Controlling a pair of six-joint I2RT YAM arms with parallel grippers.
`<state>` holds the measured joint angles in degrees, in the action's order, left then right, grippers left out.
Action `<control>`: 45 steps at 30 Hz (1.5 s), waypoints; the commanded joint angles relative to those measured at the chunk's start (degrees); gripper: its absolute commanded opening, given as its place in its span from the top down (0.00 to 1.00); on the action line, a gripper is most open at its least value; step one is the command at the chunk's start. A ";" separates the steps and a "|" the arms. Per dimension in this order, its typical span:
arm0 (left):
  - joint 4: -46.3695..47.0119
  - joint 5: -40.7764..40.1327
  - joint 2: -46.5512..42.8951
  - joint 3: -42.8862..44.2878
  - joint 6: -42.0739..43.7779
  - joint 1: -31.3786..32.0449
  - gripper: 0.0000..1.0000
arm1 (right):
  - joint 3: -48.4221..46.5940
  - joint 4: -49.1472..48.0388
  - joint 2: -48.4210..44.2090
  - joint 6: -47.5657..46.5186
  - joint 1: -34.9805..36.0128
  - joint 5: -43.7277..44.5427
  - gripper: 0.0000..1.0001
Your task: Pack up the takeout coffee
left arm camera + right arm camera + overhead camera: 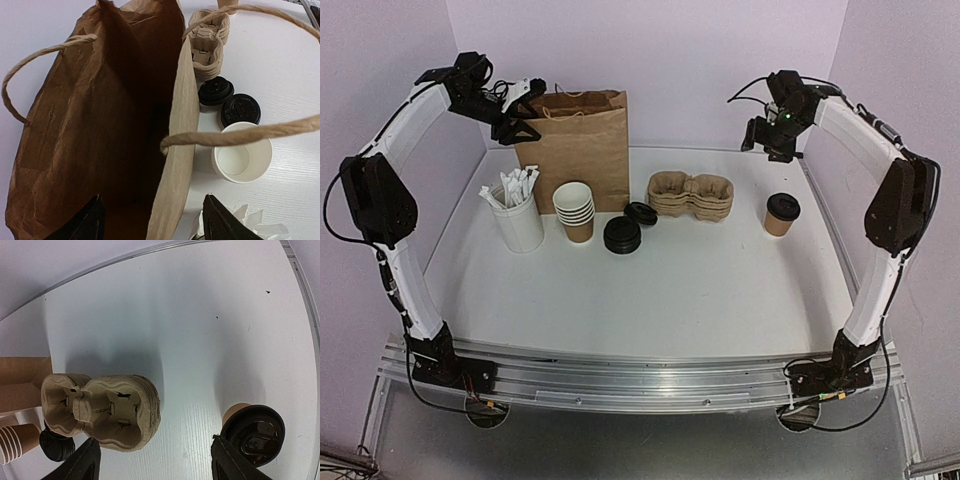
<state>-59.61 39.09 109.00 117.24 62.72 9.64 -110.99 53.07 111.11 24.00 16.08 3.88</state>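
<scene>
Left claw (152, 200) open, straddling bag (75, 125) rim.

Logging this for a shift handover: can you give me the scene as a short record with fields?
coffee: lidded, upright on the table, far right, not held
bag: open, upright, back left
left gripper: open, at the bag's mouth, one wall between its fingers
right gripper: open, raised at back right, holding nothing
other items: carriers, lids, cup stack, straw cup
packed: not yet
</scene>
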 commanded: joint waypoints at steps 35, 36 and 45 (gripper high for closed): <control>12.86 5.74 -7.13 9.33 -3.52 5.41 1.00 | 1.74 -2.42 -8.14 5.29 1.75 -2.25 0.29; 10.28 5.67 -6.41 12.35 -3.81 6.23 1.00 | 2.02 -2.59 -8.70 5.54 1.76 -2.22 0.29; -9.23 1.57 -2.25 30.45 -7.96 17.94 1.00 | 2.19 -3.32 -11.68 2.60 1.69 2.12 0.27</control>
<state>-59.47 43.46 106.58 144.50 57.76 22.20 -107.90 50.95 102.07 28.81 17.45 3.15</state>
